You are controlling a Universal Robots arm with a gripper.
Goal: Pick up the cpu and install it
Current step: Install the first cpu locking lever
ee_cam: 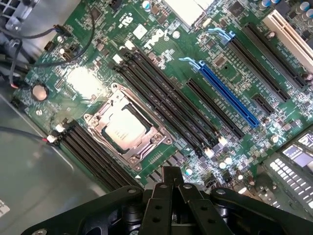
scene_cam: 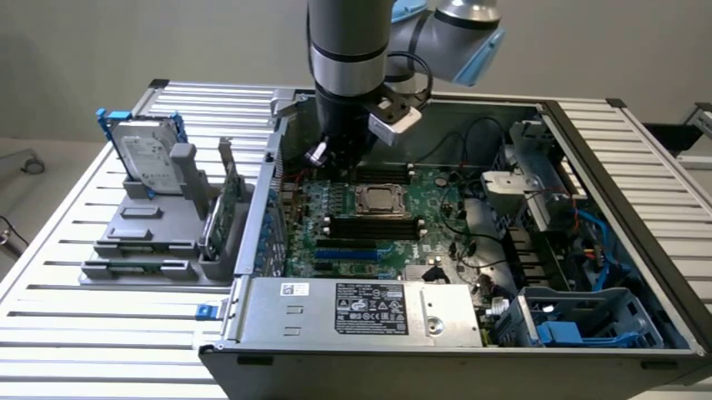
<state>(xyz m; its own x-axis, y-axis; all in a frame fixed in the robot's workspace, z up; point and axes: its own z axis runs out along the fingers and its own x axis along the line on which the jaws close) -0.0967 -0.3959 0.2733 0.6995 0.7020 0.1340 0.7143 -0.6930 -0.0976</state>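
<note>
So from the exterior view, the arm (scene_cam: 347, 50) comes down pretty much vertical into the open computer case (scene_cam: 445, 350), with the end effector (scene_cam: 333, 158) hovering above the far edge of the motherboard (scene_cam: 368, 225). The cpu (scene_cam: 378, 199) is already sitting in its socket (scene_cam: 378, 200) mid-board, just in front of the end effector. Off to the exterior view's left there's a grey fixture (scene_cam: 145, 242) holding a hard drive (scene_cam: 142, 154) upright in a blue frame. Everything's on a slatted metal table (scene_cam: 100, 325) with a plain pale wall behind.

The wrist view is way better for detail: the cpu (ee_cam: 125, 129), pale silver, lies flat inside the socket's metal rim (ee_cam: 128, 128), RAM slots (ee_cam: 166, 107) on both sides, a blue slot (ee_cam: 229, 95) further off. The end effector (ee_cam: 171, 183) has its fingers pressed together with nothing pinched, as far as I can tell.
</note>
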